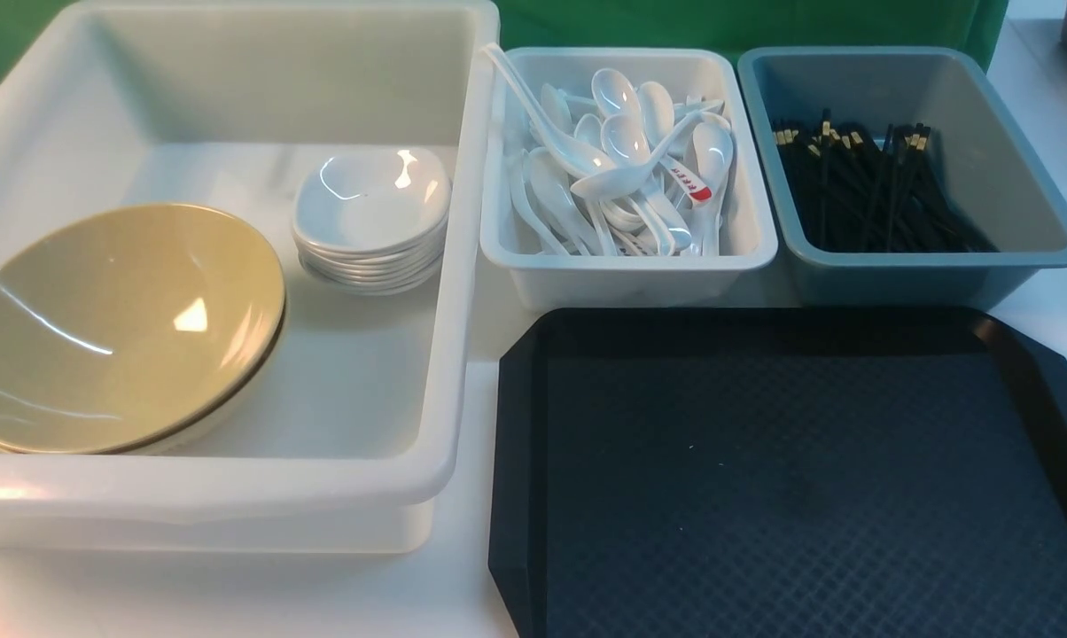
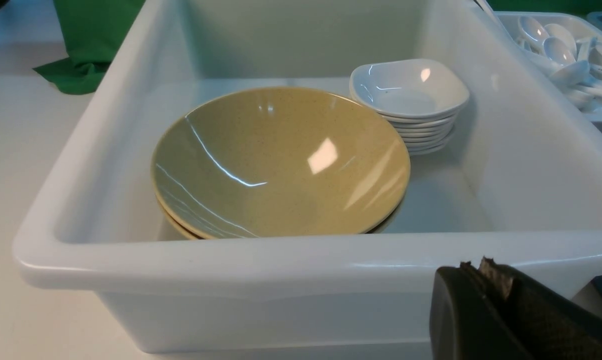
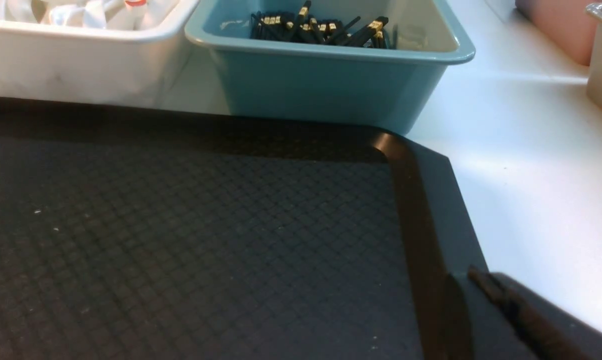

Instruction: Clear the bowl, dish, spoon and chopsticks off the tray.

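L gripper (image 2: 486, 272) closed, empty, R gripper (image 3: 473, 275) closed over tray (image 3: 181, 240)

Tray (image 1: 799, 478): one, black.
Tubs: three — big white (image 1: 232, 71), small white (image 1: 626, 270), grey-blue (image 1: 906, 266).
Bowls (image 1: 117, 323): olive-yellow stack in big white tub, at least two by rims in left wrist view.
Dishes (image 1: 372, 197): one white stack, roughly seven; exact count unclear.
Spoons (image 1: 626, 168): white pile, over ten, one with red label (image 1: 695, 188).
Chopsticks (image 1: 870, 190): black heap, too many to count.
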Motion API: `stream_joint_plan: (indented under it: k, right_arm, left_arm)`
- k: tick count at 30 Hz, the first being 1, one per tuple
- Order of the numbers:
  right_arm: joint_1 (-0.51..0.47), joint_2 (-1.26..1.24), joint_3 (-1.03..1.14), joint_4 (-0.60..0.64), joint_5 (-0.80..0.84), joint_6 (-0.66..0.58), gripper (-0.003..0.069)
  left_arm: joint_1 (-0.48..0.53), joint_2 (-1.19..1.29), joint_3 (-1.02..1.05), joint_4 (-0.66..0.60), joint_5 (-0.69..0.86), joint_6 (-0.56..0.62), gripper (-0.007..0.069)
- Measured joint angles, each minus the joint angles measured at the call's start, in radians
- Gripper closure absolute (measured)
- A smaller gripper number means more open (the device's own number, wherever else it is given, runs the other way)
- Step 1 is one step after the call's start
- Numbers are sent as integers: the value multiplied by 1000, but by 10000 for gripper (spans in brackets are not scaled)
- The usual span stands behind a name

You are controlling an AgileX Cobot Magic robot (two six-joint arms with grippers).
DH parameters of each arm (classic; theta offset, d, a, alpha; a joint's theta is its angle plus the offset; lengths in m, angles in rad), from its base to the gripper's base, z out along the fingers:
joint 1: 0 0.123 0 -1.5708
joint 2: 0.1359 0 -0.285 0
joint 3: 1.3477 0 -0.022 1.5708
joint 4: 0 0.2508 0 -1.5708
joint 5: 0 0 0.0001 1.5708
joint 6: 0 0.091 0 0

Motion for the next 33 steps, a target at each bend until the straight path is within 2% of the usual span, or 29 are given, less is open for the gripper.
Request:
stream_joint_plan:
  k: [9, 12, 17, 20, 24, 33]
  right_arm:
    - [0, 0, 0, 0, 0, 0, 614]
    - [0, 0, 0, 0, 0, 0, 614]
    - [0, 0, 0, 0, 0, 0, 614]
    - [0, 0, 0, 0, 0, 0, 614]
    - [0, 0, 0, 0, 0, 0, 613]
    - [0, 0, 0, 0, 0, 0, 613]
  left_arm:
    - [0, 0, 26, -9, -38, -3, 636]
    - [1, 0, 117, -63, -245, -1, 636]
    - [67, 1, 382, -124, -795, 107, 636]
    - [129, 1, 490, -184, -949, 159, 636]
    - [181, -3, 548, -168, -914, 180, 636]
    - [190, -5, 548, -115, -622, 183, 636]
